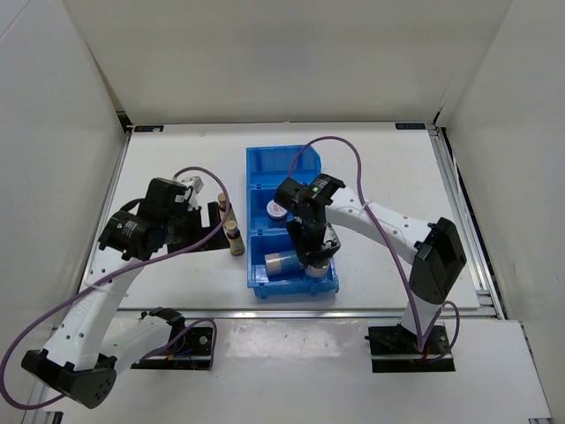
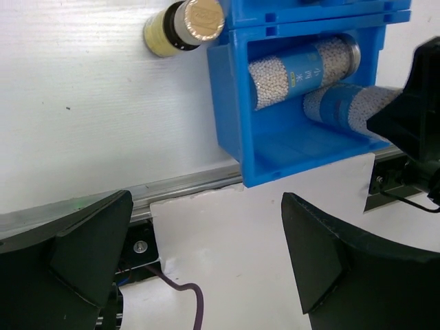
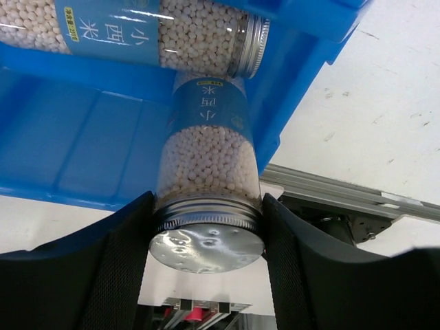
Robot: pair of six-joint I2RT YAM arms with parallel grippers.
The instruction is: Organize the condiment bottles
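Lower centre of the overhead view, right arm: it reaches from its base at lower right up and leftward, bending down over the nearest compartment of the blue bin (image 1: 258,177)
Right gripper (image 3: 206,227): jaws closed narrow on the silver lid end of a silver-topped cylinder (image 3: 206,155) filled with small white beads; both pads press the lid's sides
Held cylinder: tilted, its far end down inside the bin's near compartment, touching a second silver-topped cylinder (image 3: 172,31) lying on its side there
Left arm: rises from its base at lower left and bends toward the middle, its wrist at centre left of the overhead view, just left of the bin
Left gripper (image 2: 206,254): jaws spread wide, nothing between them, hovering above the table edge near the bin's corner
Amber bottle (image 1: 233,237): upright on the table just left of the bin, gold cap up; a second amber bottle (image 1: 222,203) stands behind it, close to the left gripper
White-lidded jar (image 1: 278,209): in the bin's middle compartment, partly hidden by the right arm
Table (image 1: 388,177): white, bearing the bin at centre
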